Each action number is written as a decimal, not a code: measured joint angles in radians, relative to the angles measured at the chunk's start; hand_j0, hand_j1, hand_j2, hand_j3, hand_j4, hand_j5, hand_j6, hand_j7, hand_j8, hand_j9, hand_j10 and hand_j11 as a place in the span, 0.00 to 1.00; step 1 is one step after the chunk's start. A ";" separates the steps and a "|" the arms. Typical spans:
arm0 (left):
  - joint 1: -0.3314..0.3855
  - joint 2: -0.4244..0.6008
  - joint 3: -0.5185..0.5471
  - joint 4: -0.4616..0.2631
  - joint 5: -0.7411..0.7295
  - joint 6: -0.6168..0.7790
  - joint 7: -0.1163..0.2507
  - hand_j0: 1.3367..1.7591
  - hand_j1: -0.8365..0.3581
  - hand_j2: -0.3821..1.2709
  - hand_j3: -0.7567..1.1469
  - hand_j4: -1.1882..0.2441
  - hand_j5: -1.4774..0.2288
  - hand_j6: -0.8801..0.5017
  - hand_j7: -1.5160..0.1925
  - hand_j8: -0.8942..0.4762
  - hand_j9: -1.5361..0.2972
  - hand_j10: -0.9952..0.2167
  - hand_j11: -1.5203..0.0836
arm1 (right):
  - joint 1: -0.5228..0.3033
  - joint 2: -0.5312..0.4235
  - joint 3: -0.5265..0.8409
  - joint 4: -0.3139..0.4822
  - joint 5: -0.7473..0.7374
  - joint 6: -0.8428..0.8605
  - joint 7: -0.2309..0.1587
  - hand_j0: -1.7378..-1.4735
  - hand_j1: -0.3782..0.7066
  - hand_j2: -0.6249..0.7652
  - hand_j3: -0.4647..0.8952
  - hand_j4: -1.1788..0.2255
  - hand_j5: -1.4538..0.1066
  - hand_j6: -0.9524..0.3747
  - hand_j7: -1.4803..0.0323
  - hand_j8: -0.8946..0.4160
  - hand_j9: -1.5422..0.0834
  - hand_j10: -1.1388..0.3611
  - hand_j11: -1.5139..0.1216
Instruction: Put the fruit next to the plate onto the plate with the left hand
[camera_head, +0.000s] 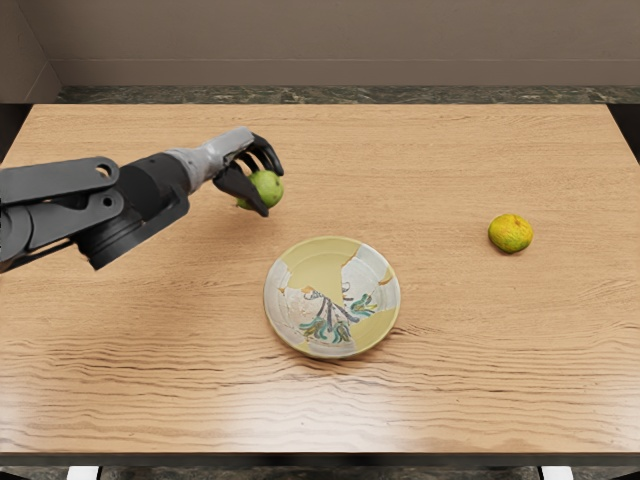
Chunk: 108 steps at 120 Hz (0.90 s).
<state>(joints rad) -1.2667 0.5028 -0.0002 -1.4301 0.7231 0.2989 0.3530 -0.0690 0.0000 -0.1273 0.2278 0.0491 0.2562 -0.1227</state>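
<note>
Entering from nine o'clock, the left hand (240, 165) is clamped on a green citrus fruit (269, 188), seemingly clear of the wooden table (450, 380), at eleven o'clock of the patterned plate (300, 262). A yellow-green citrus fruit (511, 233) lies at two o'clock, well apart.

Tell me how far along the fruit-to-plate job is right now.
Done: the left hand is curled around the green fruit, so the grasp looks made. In hand: the fruit is held beyond the far-left rim of the plate, not above it. Left: bring it over the plate and release; the plate holds no fruit. A yellow-green fruit lies untouched to the right.
</note>
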 joint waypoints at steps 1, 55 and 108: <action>-0.002 -0.001 -0.001 -0.004 0.000 0.000 0.000 0.76 0.37 0.60 0.40 0.37 0.33 0.31 0.37 0.32 0.36 0.28 0.40 | 0.000 0.000 0.000 0.000 0.000 0.000 0.000 0.30 0.05 0.45 0.34 0.83 0.92 0.71 0.96 0.67 0.94 0.75 0.91; -0.011 -0.050 -0.001 -0.158 0.000 -0.004 0.002 0.76 0.36 0.62 0.40 0.37 0.31 0.32 0.35 0.33 0.35 0.30 0.39 | 0.000 0.000 0.000 0.000 0.000 0.000 0.000 0.30 0.05 0.45 0.34 0.83 0.92 0.71 0.96 0.67 0.94 0.75 0.91; 0.039 -0.140 0.036 -0.186 0.010 0.007 0.000 0.76 0.40 0.60 0.40 0.36 0.32 0.30 0.35 0.31 0.35 0.27 0.38 | 0.000 0.000 0.000 0.000 0.000 0.000 0.000 0.30 0.05 0.45 0.34 0.83 0.92 0.71 0.96 0.67 0.94 0.75 0.91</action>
<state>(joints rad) -1.2276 0.3626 0.0358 -1.6159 0.7329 0.3058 0.3527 -0.0689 0.0000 -0.1273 0.2278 0.0491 0.2562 -0.1227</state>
